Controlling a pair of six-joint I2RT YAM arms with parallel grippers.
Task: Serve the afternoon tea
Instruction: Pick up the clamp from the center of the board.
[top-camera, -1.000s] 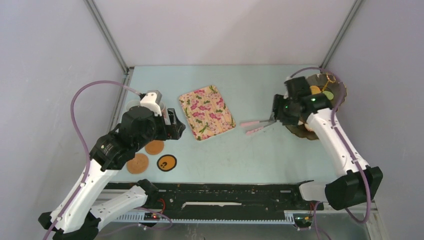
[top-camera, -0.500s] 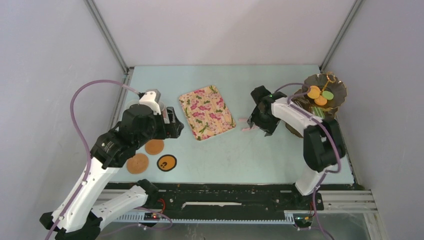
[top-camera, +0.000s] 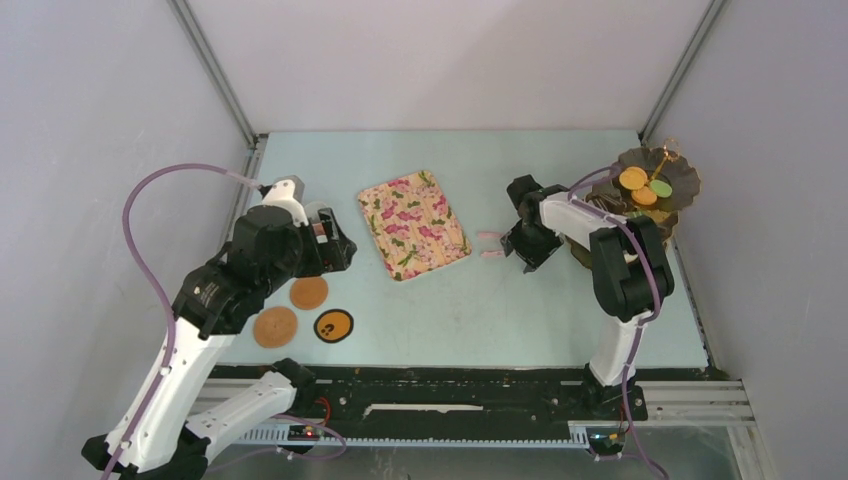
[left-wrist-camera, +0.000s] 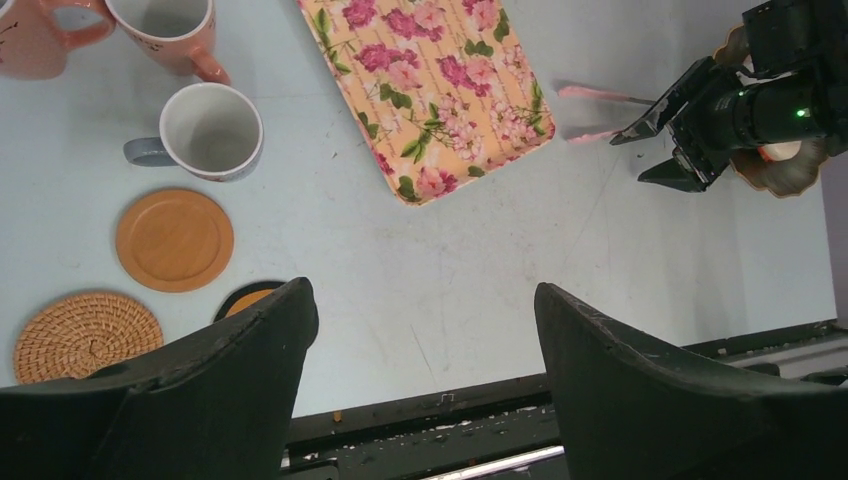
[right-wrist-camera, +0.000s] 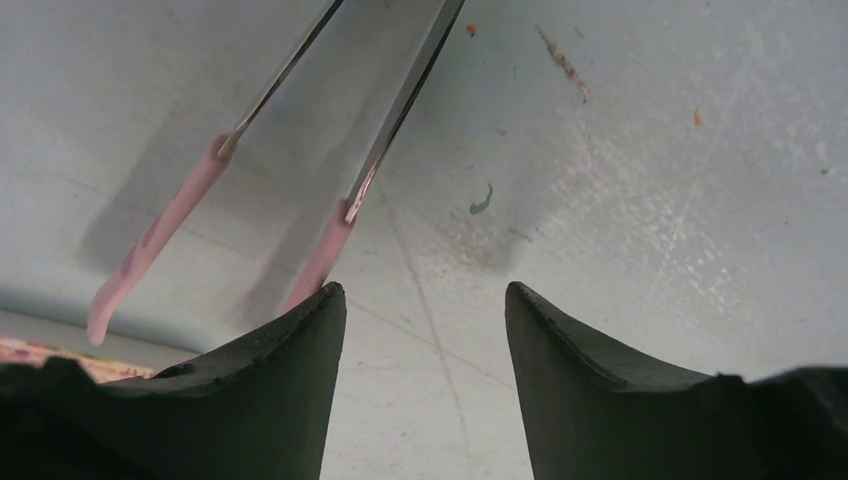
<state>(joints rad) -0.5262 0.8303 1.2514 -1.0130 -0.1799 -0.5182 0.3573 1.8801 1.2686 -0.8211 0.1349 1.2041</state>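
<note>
The dark scalloped stand (top-camera: 680, 178) is at the back right, with orange and green round treats (top-camera: 633, 179) on its top tier. Two pink-orange mugs (left-wrist-camera: 165, 25) and a grey mug (left-wrist-camera: 210, 130) stand at the left, near a wooden coaster (left-wrist-camera: 174, 239), a woven coaster (left-wrist-camera: 88, 335) and a dark coaster (left-wrist-camera: 250, 297). My left gripper (left-wrist-camera: 422, 295) hangs open and empty above the table, right of the coasters. My right gripper (right-wrist-camera: 425, 292) is open low over the table, left of the stand. Nothing is between its fingers.
The pink tongs (right-wrist-camera: 330, 120) lie on the table just beyond my right fingertips, and their pink tips (top-camera: 490, 237) point toward the floral tray (top-camera: 412, 222). That tray lies in the middle of the table. A black rail (top-camera: 450, 385) runs along the near edge.
My right gripper came down empty to the tongs on the table. My left arm drew slightly left.
</note>
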